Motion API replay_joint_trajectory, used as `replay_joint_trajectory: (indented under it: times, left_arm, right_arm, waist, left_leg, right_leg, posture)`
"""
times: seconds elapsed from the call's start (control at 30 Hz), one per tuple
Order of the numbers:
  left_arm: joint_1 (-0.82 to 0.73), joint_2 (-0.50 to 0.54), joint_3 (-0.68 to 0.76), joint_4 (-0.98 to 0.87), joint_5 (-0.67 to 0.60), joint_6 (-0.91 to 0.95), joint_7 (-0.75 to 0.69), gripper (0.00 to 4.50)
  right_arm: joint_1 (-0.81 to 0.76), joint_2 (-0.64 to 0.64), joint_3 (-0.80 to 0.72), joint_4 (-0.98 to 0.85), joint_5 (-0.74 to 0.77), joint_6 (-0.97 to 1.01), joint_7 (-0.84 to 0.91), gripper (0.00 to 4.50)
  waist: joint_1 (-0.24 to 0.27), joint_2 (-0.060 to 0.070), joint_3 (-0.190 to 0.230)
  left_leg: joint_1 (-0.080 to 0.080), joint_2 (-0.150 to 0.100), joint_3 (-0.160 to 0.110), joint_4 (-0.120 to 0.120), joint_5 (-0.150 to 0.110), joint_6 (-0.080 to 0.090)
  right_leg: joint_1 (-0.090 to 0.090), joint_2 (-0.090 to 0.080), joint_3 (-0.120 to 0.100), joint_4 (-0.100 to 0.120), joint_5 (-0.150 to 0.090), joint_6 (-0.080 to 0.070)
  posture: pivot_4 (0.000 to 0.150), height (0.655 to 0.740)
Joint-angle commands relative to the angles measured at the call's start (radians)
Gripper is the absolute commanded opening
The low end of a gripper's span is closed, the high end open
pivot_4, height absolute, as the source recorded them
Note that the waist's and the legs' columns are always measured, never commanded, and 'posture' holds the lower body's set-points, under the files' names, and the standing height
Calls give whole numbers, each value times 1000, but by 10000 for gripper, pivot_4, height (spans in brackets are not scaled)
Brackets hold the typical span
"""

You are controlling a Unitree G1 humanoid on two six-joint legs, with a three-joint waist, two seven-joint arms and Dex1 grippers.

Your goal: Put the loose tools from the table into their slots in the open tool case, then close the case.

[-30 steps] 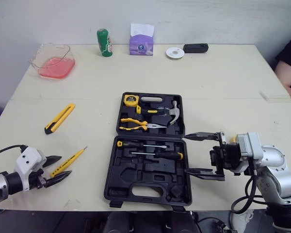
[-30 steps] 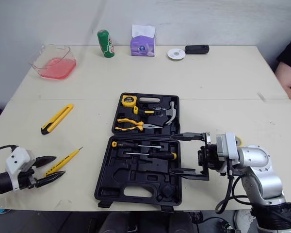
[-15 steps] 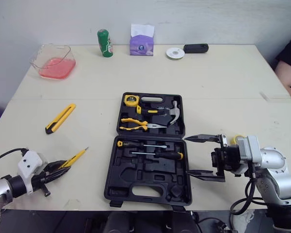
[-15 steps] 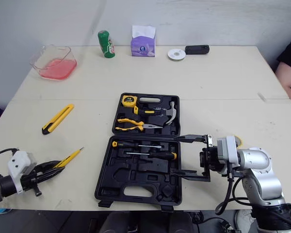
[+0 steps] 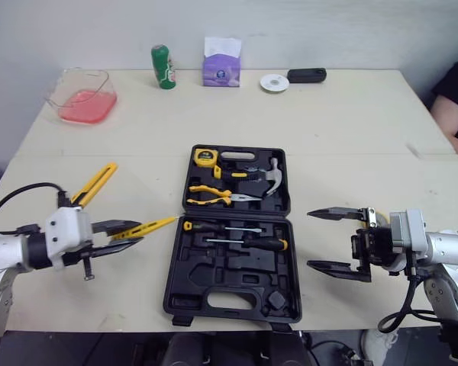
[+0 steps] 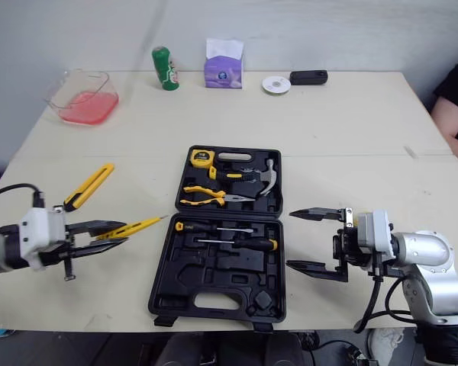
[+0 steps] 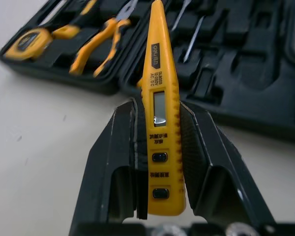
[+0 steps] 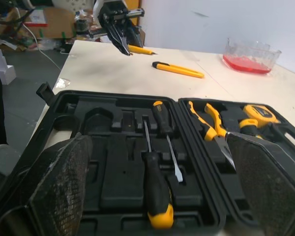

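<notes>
Table (image 5: 351,137) | 1 case (image 5: 229,282) | 1 knife (image 5: 95,183) | left gripper (image 5: 137,232) clamps 1 tester (image 5: 151,226) | right gripper (image 5: 311,239) apart

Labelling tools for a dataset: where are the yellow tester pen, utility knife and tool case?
tester pen (image 7: 160,108): left wrist view, display window.
utility knife (image 5: 99,179): left eye view, middle of body.
tool case (image 5: 229,286): left eye view, empty lower tray.

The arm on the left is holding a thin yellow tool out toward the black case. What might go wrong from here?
The left gripper pinches the yellow tester only at its button end, so the long front could swing or slip. Its tip points at the tool case edge beside the screwdrivers and might catch there or knock them loose. The utility knife lies loose on the table; closing the case now would leave it out.
</notes>
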Motion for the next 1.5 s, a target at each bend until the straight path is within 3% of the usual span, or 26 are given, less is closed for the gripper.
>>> replay_joint_trajectory:
  times: [0.03, 0.2, 0.57, 0.97, 1.5]
  left_arm:
    - [-105, 38, -76, -96, -48, 106, -5, 5570]
    - [-375, 106, -336, -163, 85, 311, 2, 5570]
    - [-595, 57, -636, -207, 263, 488, 14, 5570]
    - [-627, 33, -685, -225, 327, 584, 16, 5570]
    - [-603, -6, -742, -192, 400, 580, 32, 5570]
  right_arm:
    - [-9, -10, -14, -14, 1, 7, -8, 45000]
    - [8, -24, -17, -63, 2, 35, -24, 45000]
    - [55, -69, -59, -225, 45, 138, -101, 45000]
    - [42, -48, -43, -176, 13, 119, -91, 45000]
    - [61, -24, -30, -129, -12, 47, -57, 45000]
  waist:
    - [3, 0, 0]
    - [10, -1, 0]
    - [9, -1, 1]
    - [12, -1, 1]
    - [32, -1, 1]
  left_leg:
    - [0, 0, 0, 0, 0, 0]
    - [-1, 0, 0, 2, 1, 0]
    - [-2, 5, 1, 8, 1, -1]
    - [-8, 6, -2, 14, 0, 0]
    - [-10, 5, -4, 18, 0, 0]
  right_leg:
    - [0, 2, 0, 1, 0, 0]
    - [0, 5, 1, 1, 0, 0]
    - [0, 12, 6, 2, 0, 0]
    - [-2, 12, 4, 3, 0, 0]
    - [-2, 12, 2, 4, 0, 0]
  posture:
    - [1500, 7400]
    - [1500, 7400]
    - [1500, 7400]
    - [1500, 7400]
    - [1500, 7400]
